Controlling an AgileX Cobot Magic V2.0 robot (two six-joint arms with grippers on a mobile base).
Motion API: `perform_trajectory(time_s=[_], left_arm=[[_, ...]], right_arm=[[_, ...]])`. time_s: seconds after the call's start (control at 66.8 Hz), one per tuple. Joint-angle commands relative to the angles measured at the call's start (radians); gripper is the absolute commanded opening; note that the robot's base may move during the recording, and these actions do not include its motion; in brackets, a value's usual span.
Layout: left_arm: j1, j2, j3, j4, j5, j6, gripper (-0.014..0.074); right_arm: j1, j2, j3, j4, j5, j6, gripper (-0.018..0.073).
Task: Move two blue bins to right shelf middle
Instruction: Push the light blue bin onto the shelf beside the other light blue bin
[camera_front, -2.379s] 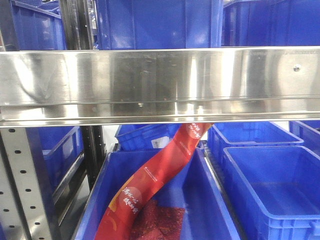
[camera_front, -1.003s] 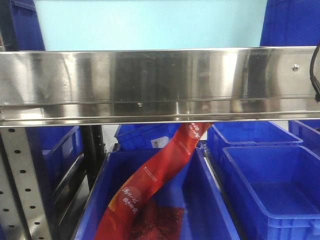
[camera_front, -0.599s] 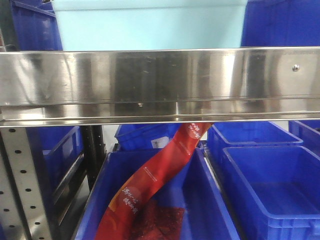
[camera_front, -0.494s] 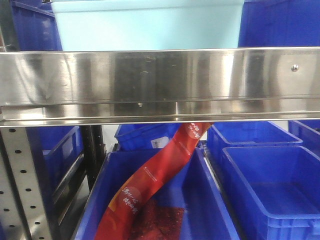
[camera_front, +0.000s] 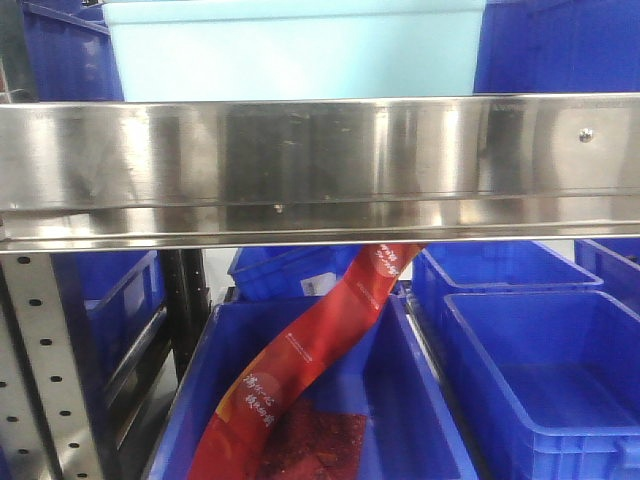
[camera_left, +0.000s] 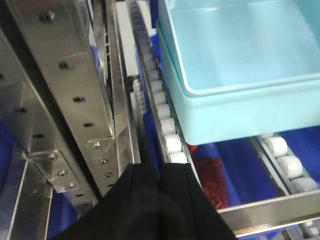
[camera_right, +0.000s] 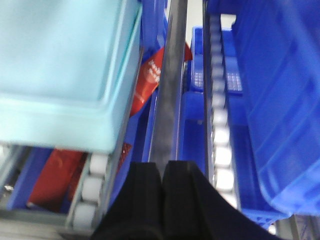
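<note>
already a pale blue bin (camera_front: 295, 50) sits on the shelf's rollers (camera_left: 165, 131) behind the steel rail (camera_front: 320, 165) at the frame's top (only one is visible), so it can slide inward. both the left gripper (camera_left: 160, 175) and right gripper (camera_right: 162, 172) are closed, empty, clear of it.

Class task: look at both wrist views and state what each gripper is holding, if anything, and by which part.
Nothing is held. The left gripper and right gripper are both shut on nothing, fingers pressed together, clear of the pale bin resting on the shelf rollers.
</note>
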Motion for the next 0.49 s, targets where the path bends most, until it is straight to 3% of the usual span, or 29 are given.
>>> perform_trajectory(time_s=[0.0, 0.135, 0.269, 0.479], left_arm=[[-0.001, -0.116, 0.153, 0.001, -0.155, -0.009, -0.0111], [-0.001, -0.285, 0.384, 0.003, -0.298, -0.009, -0.0111], [-0.001, -0.446, 0.531, 0.003, -0.357, -0.009, -0.0111], [-0.001, -0.669, 0.636, 0.003, -0.395, -0.009, -0.0111]], right_arm=[[-0.004, -0.100, 0.176, -0.019, -0.142, 0.000, -0.0162], [-0.004, -0.292, 0.516, -0.022, -0.347, 0.000, -0.0162], [-0.004, -0.510, 0.783, -0.027, -0.531, 0.000, -0.0162], [-0.004, -0.894, 1.022, -0.041, -0.620, 0.000, -0.0162]])
